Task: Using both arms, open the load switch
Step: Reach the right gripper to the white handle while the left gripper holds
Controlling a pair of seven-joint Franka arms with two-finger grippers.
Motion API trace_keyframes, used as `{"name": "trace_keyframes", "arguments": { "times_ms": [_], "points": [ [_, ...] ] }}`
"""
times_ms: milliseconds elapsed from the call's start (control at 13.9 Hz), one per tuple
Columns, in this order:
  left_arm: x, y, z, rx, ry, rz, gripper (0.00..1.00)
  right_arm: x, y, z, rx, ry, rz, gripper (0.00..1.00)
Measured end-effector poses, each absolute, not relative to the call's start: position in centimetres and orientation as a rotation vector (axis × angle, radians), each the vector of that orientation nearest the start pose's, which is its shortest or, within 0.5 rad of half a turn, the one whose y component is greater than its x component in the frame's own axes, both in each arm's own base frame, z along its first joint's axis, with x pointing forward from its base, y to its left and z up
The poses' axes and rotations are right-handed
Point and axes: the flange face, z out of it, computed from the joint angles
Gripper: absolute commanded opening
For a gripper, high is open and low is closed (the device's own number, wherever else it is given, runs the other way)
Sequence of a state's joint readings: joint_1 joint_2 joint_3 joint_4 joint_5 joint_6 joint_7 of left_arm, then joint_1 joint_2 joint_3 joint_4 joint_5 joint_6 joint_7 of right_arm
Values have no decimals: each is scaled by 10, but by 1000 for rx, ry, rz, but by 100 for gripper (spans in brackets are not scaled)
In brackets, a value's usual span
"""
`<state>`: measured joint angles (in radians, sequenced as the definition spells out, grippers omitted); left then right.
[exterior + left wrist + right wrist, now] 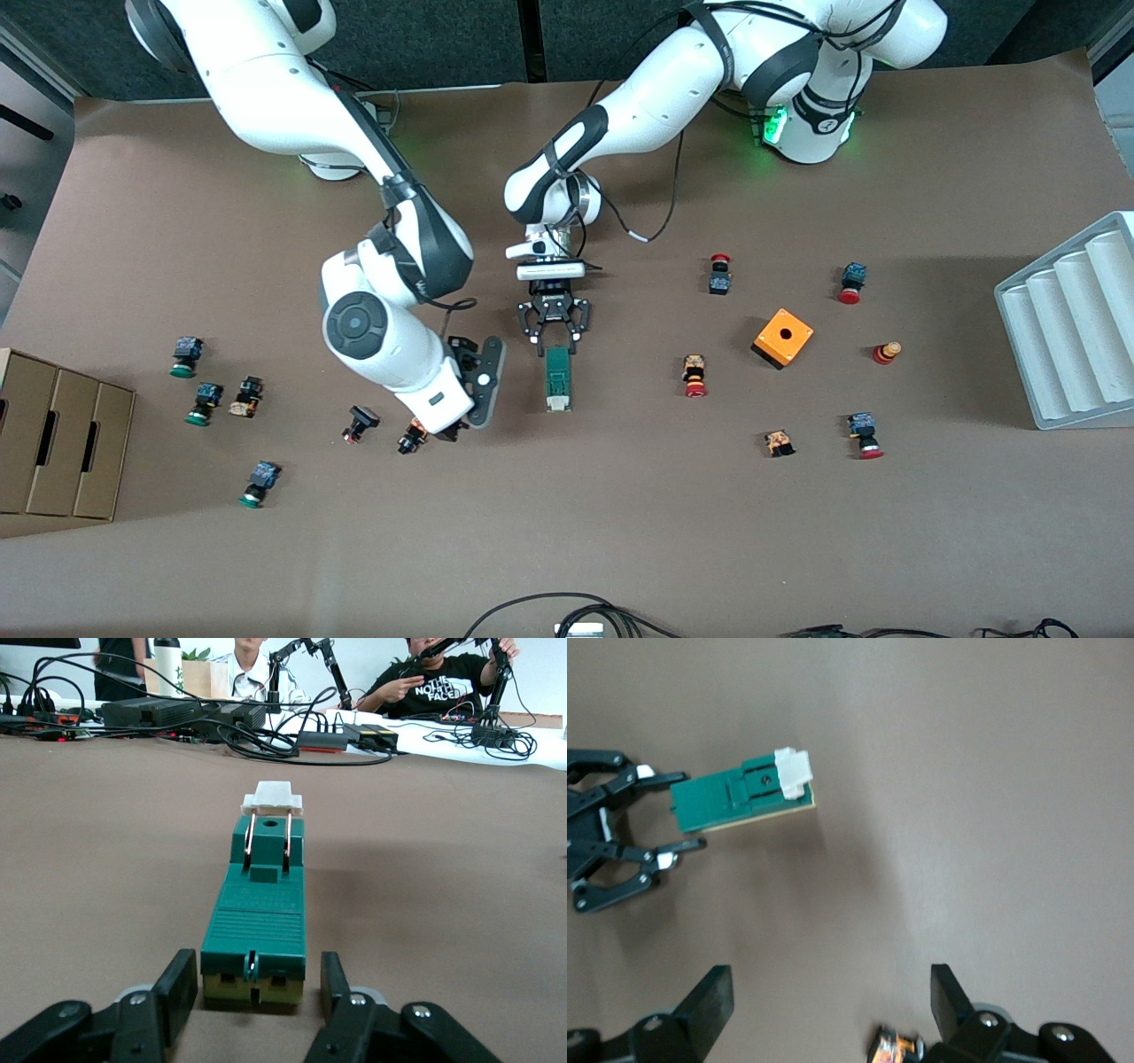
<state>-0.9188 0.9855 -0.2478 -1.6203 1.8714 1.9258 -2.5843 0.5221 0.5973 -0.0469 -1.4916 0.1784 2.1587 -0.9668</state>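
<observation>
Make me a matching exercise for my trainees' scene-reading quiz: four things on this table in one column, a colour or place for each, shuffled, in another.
1. narrow dark green load switch
2. orange cube box with a hole
3. grey ridged plastic tray
4. right end effector

A. table edge at the left arm's end
B. open, above a small push button
C. white lever at one end
D. among red-capped buttons

Pairs: 1-C, 2-D, 3-A, 4-B
</observation>
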Motion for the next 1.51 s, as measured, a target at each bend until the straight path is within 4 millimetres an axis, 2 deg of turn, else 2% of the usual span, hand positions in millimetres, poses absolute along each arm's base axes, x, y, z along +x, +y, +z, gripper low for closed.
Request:
{"name": "trace_keyframes", "arguments": {
  "times_ms": [144,360,503,1223,1510],
  "points": [
    [332,-568,58,-2552,-143,-1833,52,632,349,316,-2360,-1920,-195,99],
    [330,-567,56,-2533,-136,-1847,24,627,374,295,-2339,-1959,-248,98],
    [330,-567,56,-2533,-136,-1848,19,619,395,282,-2313,-1994,-272,98],
    [330,-567,56,-2534,-140,-1849,20,602,445,229,-2257,-2076,-356,98],
    [330,-567,56,-2534,-141,-1850,20,598,452,221,-2249,-2090,-358,97]
  ]
}}
